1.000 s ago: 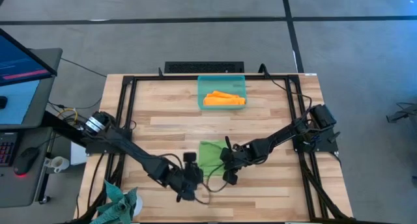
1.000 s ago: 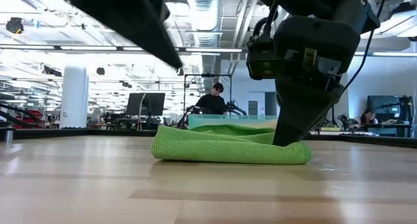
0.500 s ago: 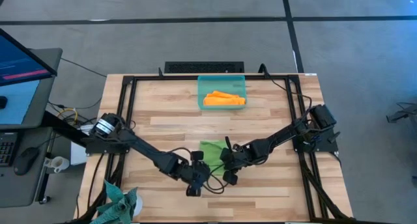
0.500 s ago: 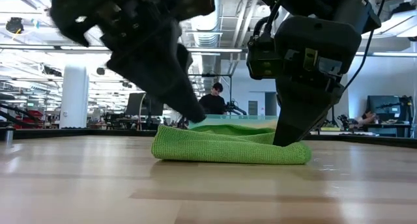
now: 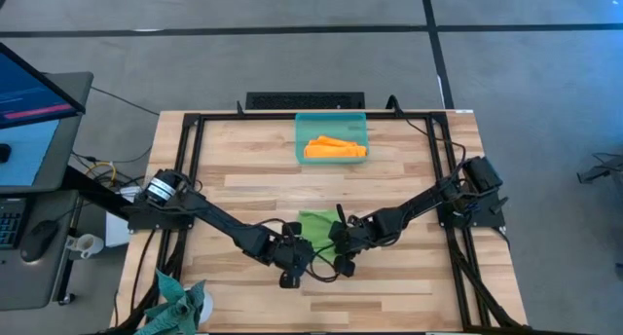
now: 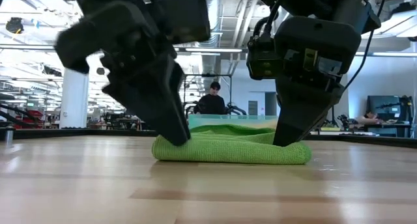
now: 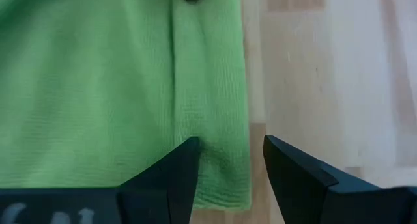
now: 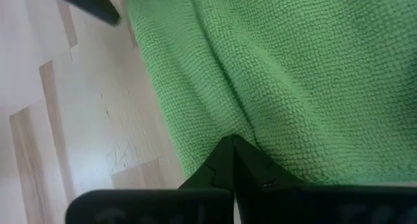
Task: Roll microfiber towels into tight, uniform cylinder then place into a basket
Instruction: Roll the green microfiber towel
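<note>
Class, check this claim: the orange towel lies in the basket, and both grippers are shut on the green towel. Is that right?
Not quite. The right gripper is shut on the green towel, but the left wrist view shows the left gripper open, straddling the towel's edge. The orange towel does lie in the basket.

Floor (image 5: pixel 292 53): grey, smooth, crossed by dark lines, one running across behind the surface and one slanting off.
Surface (image 5: pixel 253 174): pale wooden planks bordered by a black frame (image 5: pixel 185 150).
Monitor (image 5: pixel 34 111): lit screen on a stand beside the surface's left edge, with a keyboard (image 5: pixel 10 218) and a mouse (image 5: pixel 41 240) below it.
Plant (image 5: pixel 175 306): green leaves at the surface's near left corner.
Ceiling (image 6: pixel 215 15): open, with silver ducts and rows of bright strip lights.
Room beyond: a wide hall; a white column (image 6: pixel 73 97), dark screens (image 6: pixel 144 105) on desks.
Person (image 6: pixel 212 101): in dark clothes, far behind the surface.
</note>
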Available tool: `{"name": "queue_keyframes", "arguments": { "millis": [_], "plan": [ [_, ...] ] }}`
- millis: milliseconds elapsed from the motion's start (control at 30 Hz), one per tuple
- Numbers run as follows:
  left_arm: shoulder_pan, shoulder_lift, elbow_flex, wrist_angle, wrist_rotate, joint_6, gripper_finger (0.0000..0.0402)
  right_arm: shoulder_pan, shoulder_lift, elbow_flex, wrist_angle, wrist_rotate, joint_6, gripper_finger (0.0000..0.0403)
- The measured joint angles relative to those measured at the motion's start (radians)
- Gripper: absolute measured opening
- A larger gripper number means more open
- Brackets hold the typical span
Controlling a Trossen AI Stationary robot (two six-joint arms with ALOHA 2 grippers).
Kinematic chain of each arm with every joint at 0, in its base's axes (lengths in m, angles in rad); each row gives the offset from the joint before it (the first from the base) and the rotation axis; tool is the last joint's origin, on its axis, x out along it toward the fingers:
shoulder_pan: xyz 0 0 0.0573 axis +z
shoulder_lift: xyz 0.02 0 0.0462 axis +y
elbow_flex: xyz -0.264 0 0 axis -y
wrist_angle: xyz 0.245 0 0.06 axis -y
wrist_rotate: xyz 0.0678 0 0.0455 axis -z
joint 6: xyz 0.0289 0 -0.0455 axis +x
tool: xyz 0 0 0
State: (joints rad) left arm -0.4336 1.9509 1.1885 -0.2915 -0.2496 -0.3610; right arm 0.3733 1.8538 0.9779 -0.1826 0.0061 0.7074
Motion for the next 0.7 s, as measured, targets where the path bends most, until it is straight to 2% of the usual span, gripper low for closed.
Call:
{"name": "queue_keyframes", "arguments": {
  "millis": [333, 567, 700],
  "plan": [
    [0.006, 0.026, 0.004, -0.062, 0.027, -0.096, 0.0167, 0.025, 0.001, 0.0, 0.007, -0.001, 0.001, 0.0022],
    [-0.035, 0.029, 0.003, 0.034, 0.103, -0.119, 0.0167, 0.072, 0.002, -0.001, 0.025, -0.01, 0.002, 0.0039],
    [-0.045, 0.03, 0.003, 0.051, 0.123, -0.124, 0.0167, 0.088, 0.002, -0.001, 0.038, -0.011, 0.003, 0.0062]
  ]
}}
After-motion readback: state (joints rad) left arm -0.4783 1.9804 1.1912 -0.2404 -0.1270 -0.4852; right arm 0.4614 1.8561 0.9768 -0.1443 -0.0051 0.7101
